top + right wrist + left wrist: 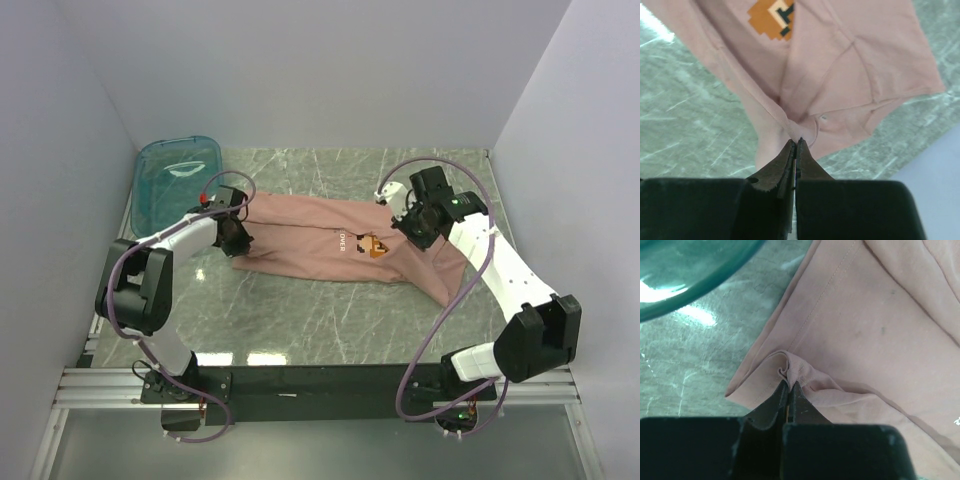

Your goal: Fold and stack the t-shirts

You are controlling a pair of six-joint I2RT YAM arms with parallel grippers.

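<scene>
A dusty-pink t-shirt lies stretched sideways across the middle of the table, its orange pixel print facing up near the right end. My left gripper is at the shirt's left end, shut on a small pinch of hem fabric. At the shirt's right end, my right gripper is shut on a fold of cloth to the right of the print. In the right wrist view a sleeve spreads out to the right of the pinch.
A teal see-through plastic tub stands at the back left corner, close to the left arm; its rim shows in the left wrist view. Grey marbled tabletop lies in front of the shirt. White walls enclose three sides.
</scene>
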